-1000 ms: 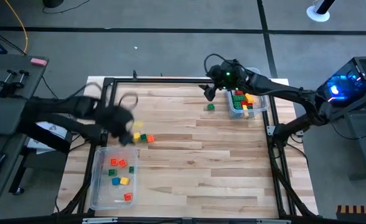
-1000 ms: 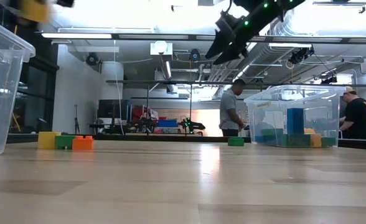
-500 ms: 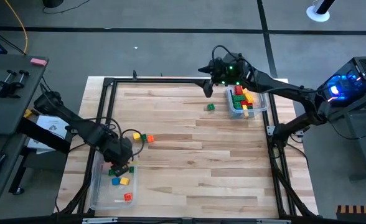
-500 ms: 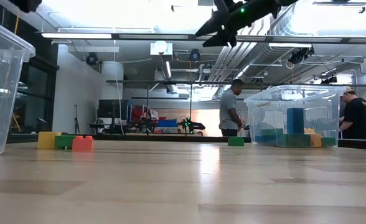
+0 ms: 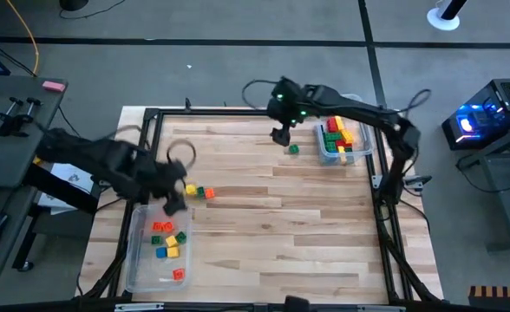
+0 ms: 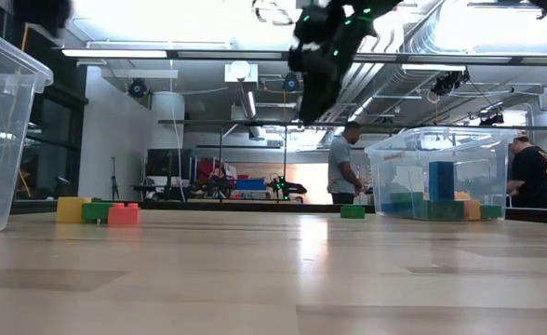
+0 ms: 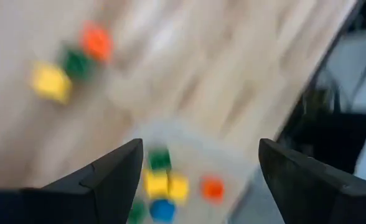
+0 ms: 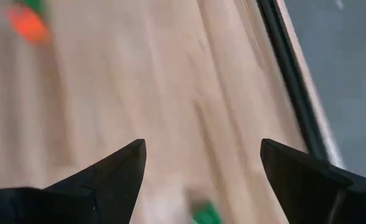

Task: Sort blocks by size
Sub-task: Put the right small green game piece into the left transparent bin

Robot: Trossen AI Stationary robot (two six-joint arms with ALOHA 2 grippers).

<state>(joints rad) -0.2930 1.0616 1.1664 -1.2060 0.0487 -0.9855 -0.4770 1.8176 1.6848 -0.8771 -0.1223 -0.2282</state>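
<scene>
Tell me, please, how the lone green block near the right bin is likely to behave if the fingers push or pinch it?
The green block looks small, boxy and flat-based, so it would probably slide on the smooth wooden table rather than roll or tip. As hard-looking plastic it likely stays rigid in a pinch, though its size leaves little margin for misalignment.

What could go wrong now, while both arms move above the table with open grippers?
The left gripper hangs open beside the near bin and the row of three blocks; a low sweep could scatter them. The right gripper is open near the lone green block; descending off-centre, it might push the block away instead of grasping it.
</scene>
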